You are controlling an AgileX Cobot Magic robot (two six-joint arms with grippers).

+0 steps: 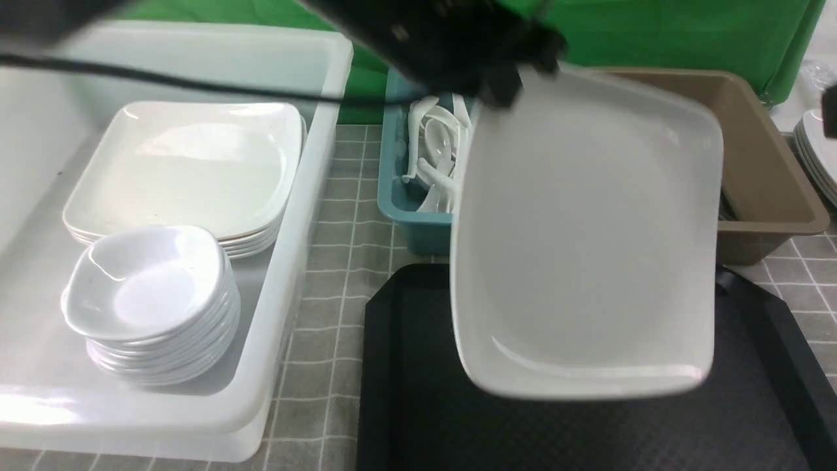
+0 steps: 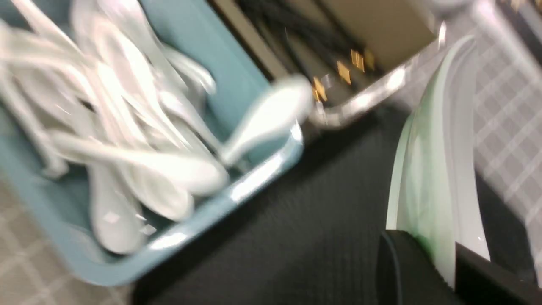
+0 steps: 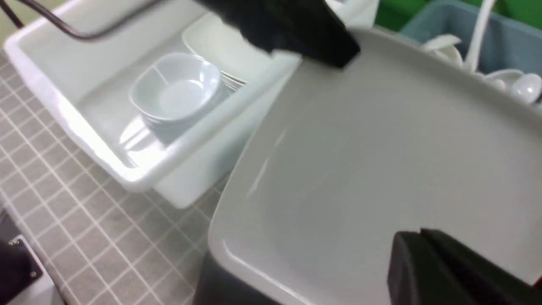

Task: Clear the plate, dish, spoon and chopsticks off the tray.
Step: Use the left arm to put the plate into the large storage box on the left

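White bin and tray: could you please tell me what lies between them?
Nothing stands there. In the front view, the stretch between the white bin and the tray is bare grey checked tablecloth.

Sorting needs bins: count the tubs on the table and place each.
3. The white tub at the left; the teal tub behind the tray; the brown tub at rear right, partly behind the raised plate, which could hide more.
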